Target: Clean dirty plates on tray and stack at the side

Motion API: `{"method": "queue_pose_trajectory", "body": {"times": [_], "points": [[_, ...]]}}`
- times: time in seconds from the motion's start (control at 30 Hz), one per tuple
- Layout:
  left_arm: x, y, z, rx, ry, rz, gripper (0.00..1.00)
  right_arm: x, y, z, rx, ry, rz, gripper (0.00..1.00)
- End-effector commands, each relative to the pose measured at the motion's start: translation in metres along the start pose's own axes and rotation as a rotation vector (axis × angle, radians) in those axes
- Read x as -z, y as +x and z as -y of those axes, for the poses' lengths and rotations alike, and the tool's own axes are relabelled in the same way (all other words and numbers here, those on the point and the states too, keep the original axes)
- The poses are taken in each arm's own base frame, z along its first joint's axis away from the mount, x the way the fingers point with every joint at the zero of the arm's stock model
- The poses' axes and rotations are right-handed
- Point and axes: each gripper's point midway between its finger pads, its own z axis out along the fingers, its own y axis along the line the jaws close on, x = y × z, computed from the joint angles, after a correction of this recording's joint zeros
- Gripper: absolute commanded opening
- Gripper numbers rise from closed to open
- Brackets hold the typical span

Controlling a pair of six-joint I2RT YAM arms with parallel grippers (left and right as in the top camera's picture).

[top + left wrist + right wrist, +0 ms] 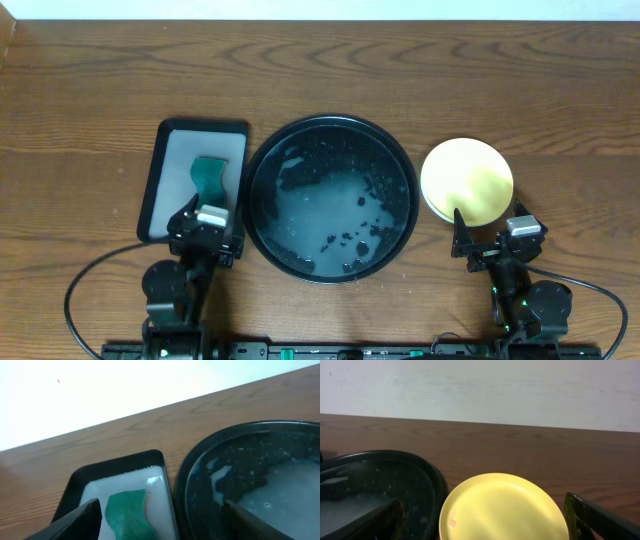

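Overhead: pale yellow plate [467, 180], glossy, lies just ahead of the right gripper [488, 222], spread and empty; foam-smeared, crumb-flecked black tray [258, 160] to its left; the left gripper [210, 215] likewise spread.

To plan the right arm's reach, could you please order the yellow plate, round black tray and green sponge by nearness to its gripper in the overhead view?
1. yellow plate, just ahead of the right gripper.
2. round black tray, mid-table.
3. green sponge, far left.
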Motion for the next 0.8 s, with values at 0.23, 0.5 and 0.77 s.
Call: {"method": "queue_pose_trajectory", "body": {"times": [0.23,0.5,0.77], "points": [[0.005,0.022,-0.006,-0.045,-0.068,-0.011,0.76,0.000,0.002,-0.003,-0.011,-0.012,-0.005,0.99],[0.010,0.009,-0.009,-0.055,-0.088,0.051,0.76,0.000,0.002,-0.003,-0.011,-0.012,-0.005,0.99],[0.009,0.010,-0.009,-0.054,-0.085,0.046,0.76,0.000,0.002,-0.003,-0.011,-0.012,-0.005,0.99]]}}
